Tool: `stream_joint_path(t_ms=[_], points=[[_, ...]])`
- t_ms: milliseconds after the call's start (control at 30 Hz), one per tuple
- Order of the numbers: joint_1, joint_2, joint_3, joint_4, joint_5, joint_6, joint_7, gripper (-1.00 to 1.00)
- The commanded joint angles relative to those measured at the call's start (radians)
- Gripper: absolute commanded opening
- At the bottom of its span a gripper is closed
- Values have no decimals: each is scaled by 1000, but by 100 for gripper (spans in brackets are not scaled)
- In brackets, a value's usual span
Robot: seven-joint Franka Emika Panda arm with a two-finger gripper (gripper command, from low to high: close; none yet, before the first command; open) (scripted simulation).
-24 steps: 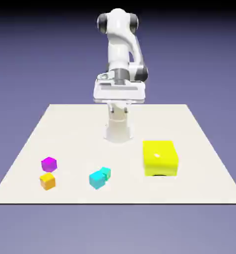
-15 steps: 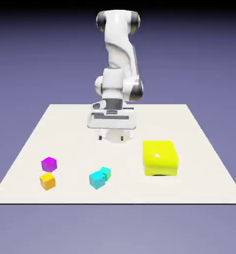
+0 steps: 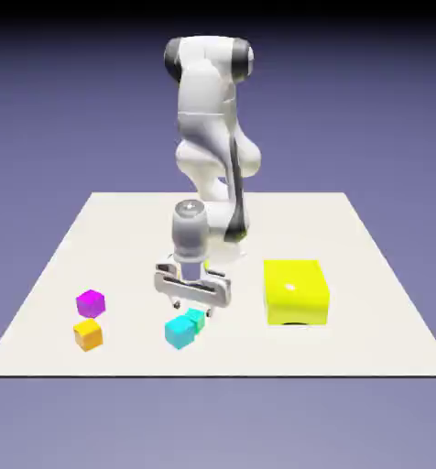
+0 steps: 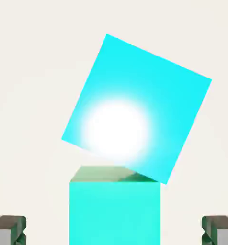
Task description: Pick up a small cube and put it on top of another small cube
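The jaws hang spread wide and empty, pointing straight down, the gripper (image 3: 192, 299) just above a pair of small blue-green cubes. In the hand view the two grey fingertips (image 4: 8, 228) sit far apart at the bottom corners, and the teal cube (image 4: 115, 210) lies squarely in the gap between them, its sides running straight with the opening. The bright cyan cube (image 4: 137, 107) lies just beyond it, touching at a corner and turned at an angle to the jaws. So the teal one looks like the piece to be taken: a straight drop should bracket it.

Further out on the surface (image 3: 121, 238) sit a purple cube (image 3: 91, 302), an orange cube (image 3: 88, 334) and a big yellow block (image 3: 296, 291).
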Motion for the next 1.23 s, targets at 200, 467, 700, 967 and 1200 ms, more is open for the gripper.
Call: stream_joint_path(t_ms=[200, 467, 700, 967, 1200], points=[[1, -67, -2, -13, -1, -54, 1, -100], [-46, -190, -20, 31, 2, -221, 58, -100], [-223, -96, -71, 284, 27, -381, 248, -100], [-361, 12, -105, 479, 53, -469, 387, -100], [-371, 98, -92, 484, 69, -387, 376, 100]])
